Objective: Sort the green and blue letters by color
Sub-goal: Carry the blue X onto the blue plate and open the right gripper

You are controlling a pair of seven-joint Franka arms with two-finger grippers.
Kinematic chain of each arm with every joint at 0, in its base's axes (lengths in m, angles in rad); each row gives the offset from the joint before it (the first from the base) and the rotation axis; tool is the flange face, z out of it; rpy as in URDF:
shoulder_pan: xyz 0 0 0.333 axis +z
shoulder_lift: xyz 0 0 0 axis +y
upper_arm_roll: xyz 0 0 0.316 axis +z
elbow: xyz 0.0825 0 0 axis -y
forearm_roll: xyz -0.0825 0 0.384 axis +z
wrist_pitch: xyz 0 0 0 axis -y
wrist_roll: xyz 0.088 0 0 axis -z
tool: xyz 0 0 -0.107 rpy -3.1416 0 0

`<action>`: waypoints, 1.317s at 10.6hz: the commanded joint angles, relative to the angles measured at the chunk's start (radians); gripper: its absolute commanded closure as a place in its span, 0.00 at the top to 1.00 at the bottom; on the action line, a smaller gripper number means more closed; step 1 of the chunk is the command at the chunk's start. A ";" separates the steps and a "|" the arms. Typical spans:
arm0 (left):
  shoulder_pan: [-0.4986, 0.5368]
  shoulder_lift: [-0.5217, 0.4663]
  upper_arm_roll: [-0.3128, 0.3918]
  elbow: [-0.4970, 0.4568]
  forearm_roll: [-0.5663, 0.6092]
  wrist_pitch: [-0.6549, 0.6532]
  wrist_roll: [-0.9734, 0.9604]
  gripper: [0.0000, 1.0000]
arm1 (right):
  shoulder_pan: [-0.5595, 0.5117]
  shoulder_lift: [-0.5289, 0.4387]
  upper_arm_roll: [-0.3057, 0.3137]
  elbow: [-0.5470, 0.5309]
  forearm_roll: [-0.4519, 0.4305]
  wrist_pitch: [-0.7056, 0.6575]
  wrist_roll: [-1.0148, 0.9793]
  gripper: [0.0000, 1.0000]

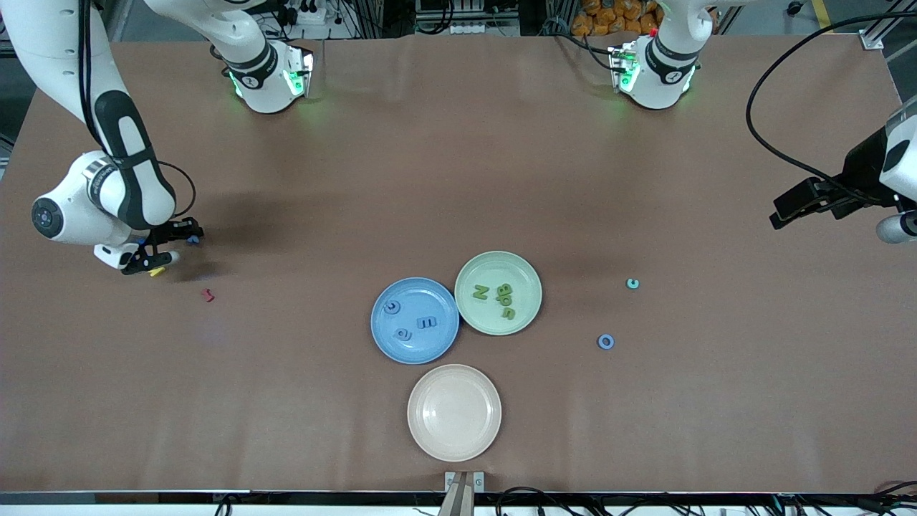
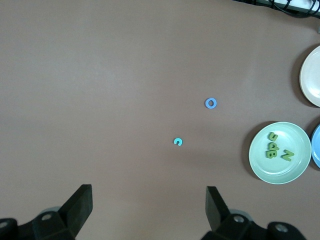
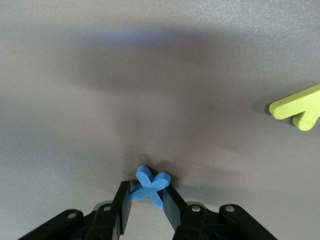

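While the left arm just waited over its own end of the table, the right gripper was down low at the right arm's end, and its fingers were clamped on a little blue X. In the right wrist view that X sat pinched between the two fingertips, right at the brown table surface; couldn't really tell whether it was touching the table or a hair off it. A small yellow letter lay near it, and a small dark red letter sat a bit nearer the front camera.

The left gripper hung in the air with its fingers spread wide, nothing between them.

In the middle of the table, the blue plate already had three blue letters in it, an E and two curly ones. The green plate was touching it on the side toward the left arm's end, holding a green N plus a little cluster of other green letters. A pinkish plate sat nearer the front camera than both.

Two strays lay on the table toward the left arm's end: a blue O and a teal C, well apart from the plates, the O nearer the front camera.
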 commanded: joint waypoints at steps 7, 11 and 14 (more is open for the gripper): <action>0.013 0.001 0.006 0.013 0.006 -0.008 0.061 1.00 | 0.140 0.019 0.026 0.414 0.025 -0.451 0.271 0.00; 0.015 -0.034 0.006 0.003 0.040 -0.017 0.096 1.00 | 0.242 0.110 0.103 0.537 0.457 -0.454 0.471 0.00; 0.013 -0.048 0.001 0.005 0.046 -0.022 0.104 1.00 | 0.315 0.225 0.105 0.646 0.780 -0.451 0.503 0.00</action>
